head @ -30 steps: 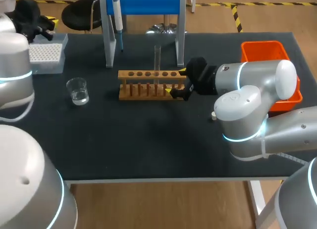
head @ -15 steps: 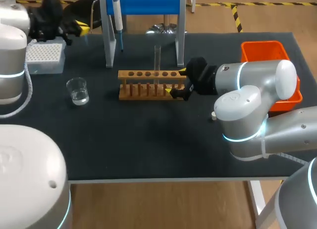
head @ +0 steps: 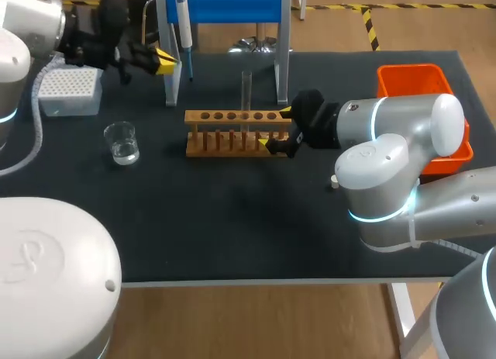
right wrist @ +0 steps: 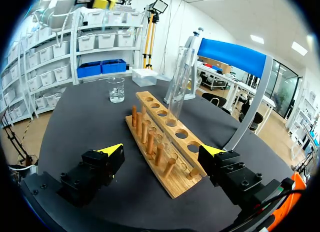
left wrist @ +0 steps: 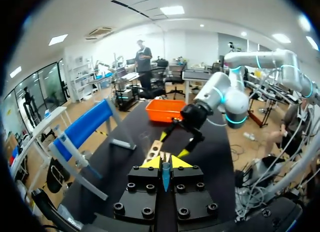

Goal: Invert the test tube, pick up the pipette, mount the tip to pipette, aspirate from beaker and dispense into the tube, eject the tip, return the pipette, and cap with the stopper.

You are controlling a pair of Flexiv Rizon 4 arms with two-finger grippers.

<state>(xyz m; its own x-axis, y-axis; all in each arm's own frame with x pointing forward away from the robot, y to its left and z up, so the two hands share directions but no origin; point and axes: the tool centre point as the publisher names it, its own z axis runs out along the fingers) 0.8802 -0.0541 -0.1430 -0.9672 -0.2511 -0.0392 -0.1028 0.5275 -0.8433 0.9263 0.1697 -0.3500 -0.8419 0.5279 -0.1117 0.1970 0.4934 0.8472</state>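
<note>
Head view had the left end effector point(head: 164, 62) up beside a post of the blue stand point(head: 225, 6). Its yellow tips were pressed together on a small teal pipette tip, and the pipette point(head: 184, 25) hung on the stand just past it. Moving in from there, I reckoned it could clip that post or knock the pipette loose. The right end effector point(head: 275, 127) was spread wide, a finger either side of the wooden rack's point(head: 232, 134) end, not gripping it. The test tube point(head: 246, 91) stood upright in the rack just ahead of it, so a sideways drift could shove the rack and topple the tube. The beaker point(head: 122, 142) and tip box point(head: 70, 89) sat behind the left end effector, on its arm's side, well apart from the rack. Bare tabletop point(head: 232, 219) lay open beside the right end effector towards the near edge
</note>
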